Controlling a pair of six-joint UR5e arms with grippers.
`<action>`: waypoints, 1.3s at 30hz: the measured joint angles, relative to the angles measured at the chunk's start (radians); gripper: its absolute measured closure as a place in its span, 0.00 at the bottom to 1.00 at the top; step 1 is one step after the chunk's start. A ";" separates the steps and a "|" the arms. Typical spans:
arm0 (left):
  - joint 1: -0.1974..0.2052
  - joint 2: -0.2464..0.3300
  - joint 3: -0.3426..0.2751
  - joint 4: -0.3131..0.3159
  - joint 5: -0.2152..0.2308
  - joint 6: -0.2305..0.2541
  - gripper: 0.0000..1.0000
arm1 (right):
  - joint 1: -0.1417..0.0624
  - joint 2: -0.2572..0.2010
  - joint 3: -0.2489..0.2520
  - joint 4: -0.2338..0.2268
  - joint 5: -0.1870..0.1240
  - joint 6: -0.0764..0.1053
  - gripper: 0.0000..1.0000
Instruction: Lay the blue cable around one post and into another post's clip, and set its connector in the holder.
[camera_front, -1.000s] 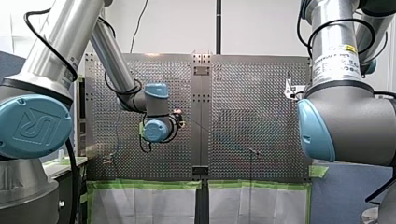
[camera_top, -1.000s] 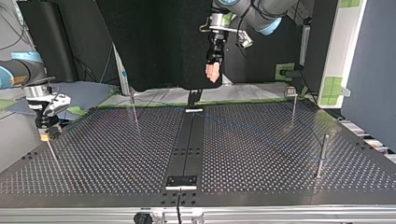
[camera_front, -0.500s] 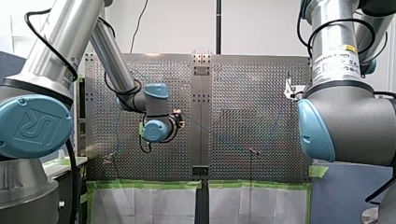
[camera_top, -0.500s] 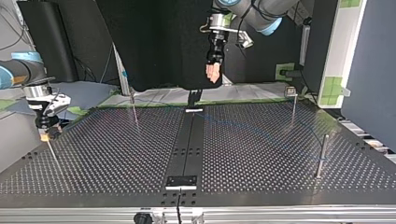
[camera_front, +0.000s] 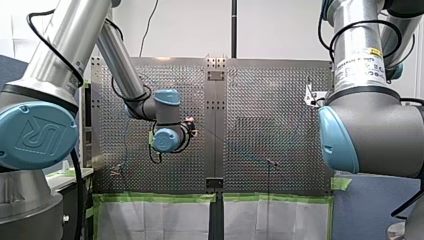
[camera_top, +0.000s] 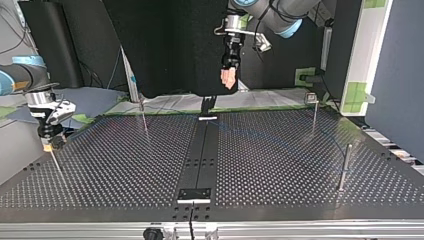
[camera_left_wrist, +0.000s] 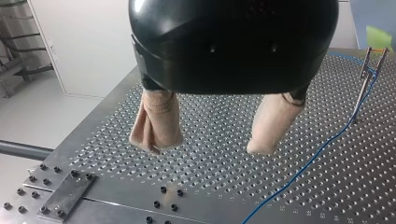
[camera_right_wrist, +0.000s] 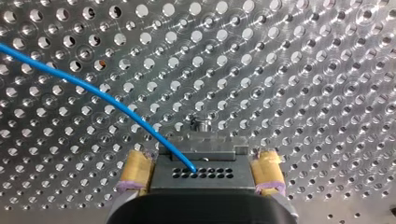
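Connector (camera_right_wrist: 219, 179) first: where does it sit?

Between your right jaws. The yellow pads (camera_right_wrist: 135, 171) press on its two short ends, so you are pinching it, near the counter's (camera_top: 125, 165) edge at the top view's left. Its long axis runs from pad to pad, across the jaws.

And the blue cable (camera_right_wrist: 93, 91)?

It leaves the connector's face and sweeps ahead of the right jaws and off to one side over the counter. In the left wrist view it crosses the perforated plate and climbs to the clip post (camera_left_wrist: 373, 60) — between the two prongs, as far as you can judge.

Anything in the holder?

A paler grey block (camera_right_wrist: 205, 142) lies just ahead of the connector, touching it or nearly. That is likely the holder, but you cannot tell whether the connector is seated in it. If it is not, the coming move looks like a short push straight ahead, not sideways.

Left jaws?

Spread, with nothing between the beige pads (camera_left_wrist: 156, 123), high over the counter's middle and well apart from the connector — your right arm is far nearer.
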 joint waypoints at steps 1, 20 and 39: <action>0.000 0.000 0.000 0.000 0.000 0.000 0.00 | 0.000 0.000 0.000 0.001 0.000 0.000 0.01; 0.002 0.000 -0.001 -0.001 0.000 0.000 0.00 | 0.003 0.000 0.000 0.000 -0.002 -0.011 0.01; 0.003 0.000 -0.001 -0.003 0.000 -0.001 0.00 | 0.007 0.000 0.000 0.000 -0.023 -0.020 0.01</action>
